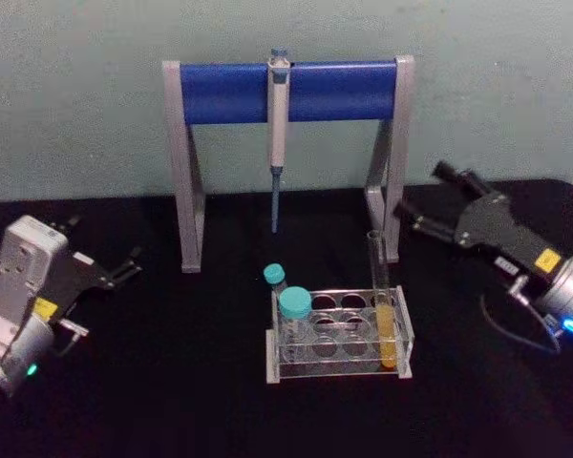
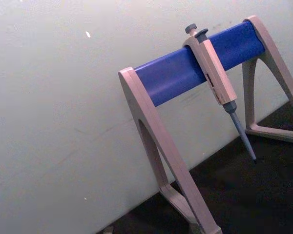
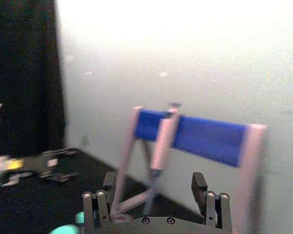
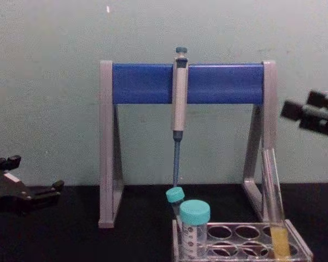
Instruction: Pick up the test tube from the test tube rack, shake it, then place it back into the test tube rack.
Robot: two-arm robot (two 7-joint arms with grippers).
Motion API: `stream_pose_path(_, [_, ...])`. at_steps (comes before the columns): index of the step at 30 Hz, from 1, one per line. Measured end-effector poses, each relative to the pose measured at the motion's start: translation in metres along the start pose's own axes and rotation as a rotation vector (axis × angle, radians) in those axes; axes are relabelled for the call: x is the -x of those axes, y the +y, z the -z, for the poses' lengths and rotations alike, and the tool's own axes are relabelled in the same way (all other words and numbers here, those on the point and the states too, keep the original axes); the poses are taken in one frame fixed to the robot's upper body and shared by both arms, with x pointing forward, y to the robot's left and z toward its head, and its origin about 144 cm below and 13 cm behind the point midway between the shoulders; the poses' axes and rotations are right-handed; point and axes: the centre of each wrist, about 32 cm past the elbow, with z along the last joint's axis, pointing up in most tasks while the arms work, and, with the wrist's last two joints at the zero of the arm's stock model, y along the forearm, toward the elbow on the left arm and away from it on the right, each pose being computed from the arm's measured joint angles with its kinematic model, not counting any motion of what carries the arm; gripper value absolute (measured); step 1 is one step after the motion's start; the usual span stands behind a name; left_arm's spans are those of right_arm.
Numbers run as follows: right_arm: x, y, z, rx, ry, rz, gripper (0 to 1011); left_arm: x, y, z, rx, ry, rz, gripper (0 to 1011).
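Note:
The test tube [image 1: 379,286] stands upright in the right end of the clear test tube rack [image 1: 339,358], with yellow-orange liquid in its lower part; the chest view has the test tube [image 4: 273,202] and the rack [image 4: 240,240] at its lower right. My right gripper [image 1: 422,191] hovers open behind and to the right of the rack, above the table, with nothing between its fingers [image 3: 200,183]. It enters the chest view at the right edge [image 4: 296,103]. My left gripper [image 1: 105,246] rests open at the far left, well away from the rack [image 4: 30,174].
Two teal-capped tubes [image 1: 294,315] stand at the rack's left end. Behind the rack, a grey-and-blue pipette stand [image 1: 286,91] holds a hanging pipette [image 1: 278,134], whose tip points down just behind the rack. The stand's right leg [image 1: 392,191] is close to the right gripper.

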Motion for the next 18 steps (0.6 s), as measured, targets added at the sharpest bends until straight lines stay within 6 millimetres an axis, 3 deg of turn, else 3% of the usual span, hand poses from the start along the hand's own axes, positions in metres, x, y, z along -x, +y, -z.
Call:
stream_pose_path(7, [0.01, -0.01, 0.001, 0.049, -0.064, 0.248, 1000, 0.0, 0.0, 0.0, 0.0, 0.0, 0.0, 1001])
stream_pose_path(18, [0.022, -0.008, 0.018, 0.254, -0.075, 0.436, 1000, 0.0, 0.0, 0.0, 0.0, 0.0, 0.0, 1001])
